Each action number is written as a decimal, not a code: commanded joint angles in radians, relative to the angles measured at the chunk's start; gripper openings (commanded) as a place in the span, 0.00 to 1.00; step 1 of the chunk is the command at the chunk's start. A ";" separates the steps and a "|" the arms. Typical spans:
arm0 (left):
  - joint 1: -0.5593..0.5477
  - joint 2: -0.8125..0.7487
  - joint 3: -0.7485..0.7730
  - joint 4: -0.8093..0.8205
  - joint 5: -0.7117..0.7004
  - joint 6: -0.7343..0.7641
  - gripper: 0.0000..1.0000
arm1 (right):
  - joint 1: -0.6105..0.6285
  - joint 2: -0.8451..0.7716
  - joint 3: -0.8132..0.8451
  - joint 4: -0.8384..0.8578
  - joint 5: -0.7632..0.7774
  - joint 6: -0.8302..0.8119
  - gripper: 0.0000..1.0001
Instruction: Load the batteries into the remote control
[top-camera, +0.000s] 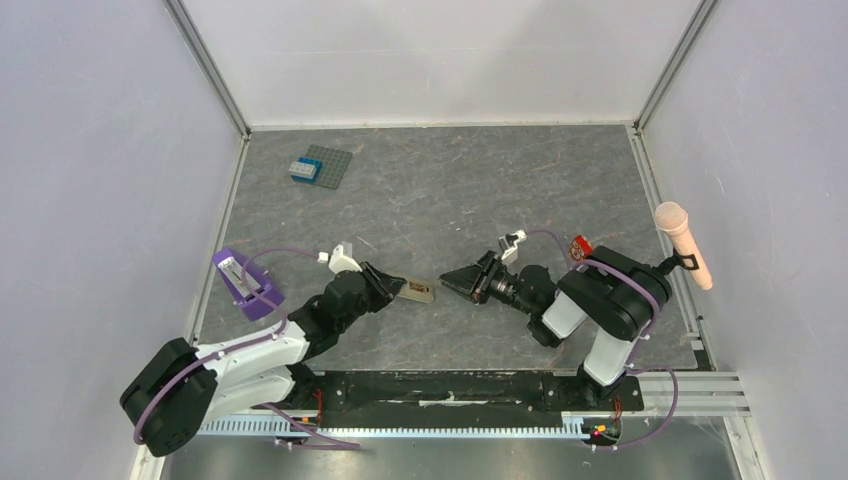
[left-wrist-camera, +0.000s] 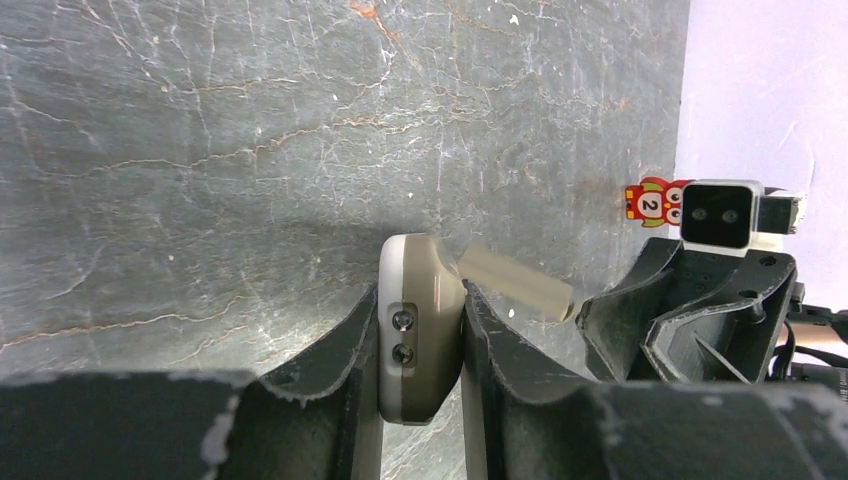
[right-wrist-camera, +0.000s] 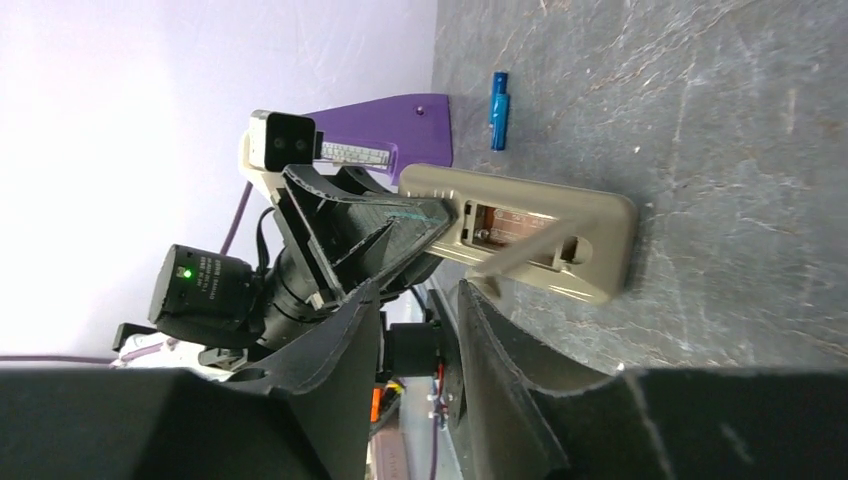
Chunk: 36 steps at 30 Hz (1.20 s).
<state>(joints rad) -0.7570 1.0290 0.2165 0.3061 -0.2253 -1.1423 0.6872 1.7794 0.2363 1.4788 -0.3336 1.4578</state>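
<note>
The left claw (left-wrist-camera: 420, 295) is clamping tight on one end of the remote (right-wrist-camera: 540, 235) and holding it aslant, its free end down toward the desk (top-camera: 450, 190), front and centre. Whether that end is touching the surface or hanging just off it, I cannot tell. The remote's back is showing to the right wrist camera, with its tan recess (right-wrist-camera: 515, 228) lying uncovered and no cell showing in it.

The right claw (right-wrist-camera: 420, 288) is facing the remote from the other side, tips near it, jaws standing partly apart with nothing showing in the gap between them. A pale strip (right-wrist-camera: 525, 253), blurred, is reaching from one fingertip to the recess. Whether the claw is gripping it, I cannot tell.

The batteries (right-wrist-camera: 498, 97) are lying on the desk, apart from the remote, beside a purple stand (right-wrist-camera: 395, 130) at the left side. A brick (top-camera: 303, 169) is sitting on a grey plate (top-camera: 332, 165) at the far left corner.
</note>
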 joint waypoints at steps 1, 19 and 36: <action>-0.005 -0.008 -0.016 -0.339 -0.105 0.150 0.02 | -0.017 -0.099 -0.028 -0.035 0.050 -0.108 0.39; -0.005 -0.209 0.224 -0.601 -0.146 0.351 0.02 | 0.090 -0.378 0.275 -1.054 0.327 -0.619 0.50; -0.005 -0.262 0.609 -0.763 0.708 0.846 0.02 | 0.150 -0.774 0.376 -1.359 -0.251 -1.255 0.98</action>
<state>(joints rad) -0.7609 0.7921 0.7380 -0.4377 0.2031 -0.4553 0.8383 1.0756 0.6056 0.1970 -0.4004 0.3305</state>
